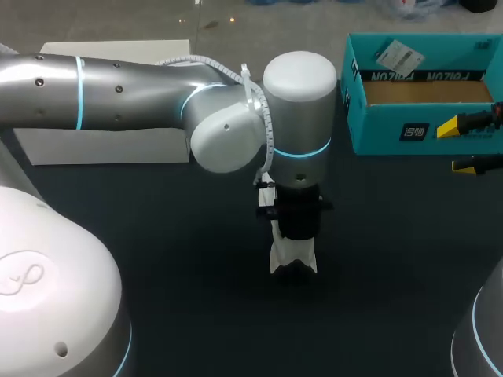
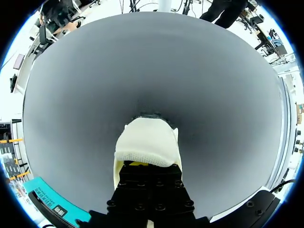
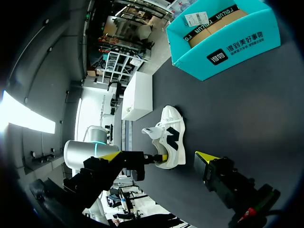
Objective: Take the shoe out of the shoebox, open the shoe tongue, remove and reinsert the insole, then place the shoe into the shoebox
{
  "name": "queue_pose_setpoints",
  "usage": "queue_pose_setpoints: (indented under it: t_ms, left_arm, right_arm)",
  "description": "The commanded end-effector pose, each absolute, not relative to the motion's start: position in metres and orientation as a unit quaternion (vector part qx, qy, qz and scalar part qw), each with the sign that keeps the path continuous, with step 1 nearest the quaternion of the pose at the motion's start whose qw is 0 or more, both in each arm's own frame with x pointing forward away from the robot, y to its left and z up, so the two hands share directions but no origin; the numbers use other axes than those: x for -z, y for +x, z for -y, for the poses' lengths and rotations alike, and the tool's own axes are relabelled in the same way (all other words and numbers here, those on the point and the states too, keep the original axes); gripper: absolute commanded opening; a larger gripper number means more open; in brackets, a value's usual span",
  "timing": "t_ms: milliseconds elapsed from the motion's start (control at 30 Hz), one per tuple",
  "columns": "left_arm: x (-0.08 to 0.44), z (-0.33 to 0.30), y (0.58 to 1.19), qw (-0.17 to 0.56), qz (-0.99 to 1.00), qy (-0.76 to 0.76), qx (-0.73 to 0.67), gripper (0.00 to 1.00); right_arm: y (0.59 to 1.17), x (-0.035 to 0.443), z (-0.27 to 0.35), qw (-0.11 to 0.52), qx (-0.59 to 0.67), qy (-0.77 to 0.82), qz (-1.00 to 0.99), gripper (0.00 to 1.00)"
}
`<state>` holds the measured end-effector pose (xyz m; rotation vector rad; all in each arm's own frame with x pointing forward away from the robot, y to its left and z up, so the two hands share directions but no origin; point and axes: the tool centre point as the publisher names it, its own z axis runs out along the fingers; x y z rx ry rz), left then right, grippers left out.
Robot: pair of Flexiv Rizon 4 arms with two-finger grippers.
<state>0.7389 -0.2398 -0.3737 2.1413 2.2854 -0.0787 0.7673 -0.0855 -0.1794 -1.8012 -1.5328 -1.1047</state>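
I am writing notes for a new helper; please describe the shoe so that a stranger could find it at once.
Start from the dark table and follow the left arm to the middle, where it points straight down. Under it lies the shoe, white with black marks. Its neighbours, the teal shoebox and the white box, are boxes farther back.

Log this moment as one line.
shoe: on table, outside shoebox | left gripper: at shoe's heel end, grip unclear | right gripper: open, near shoebox
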Motion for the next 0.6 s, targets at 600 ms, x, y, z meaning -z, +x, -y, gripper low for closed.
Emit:
queue_pose_setpoints:
  t_ms: [600]
  left_arm:
    - [0.354, 0.229, 0.753, 0.04, -0.732, 0.68, -0.015, 0.0]
  right_arm:
    - [0.767, 0.18, 0.085, 0.262, 0.407, -0.666, 0.567, 1.0]
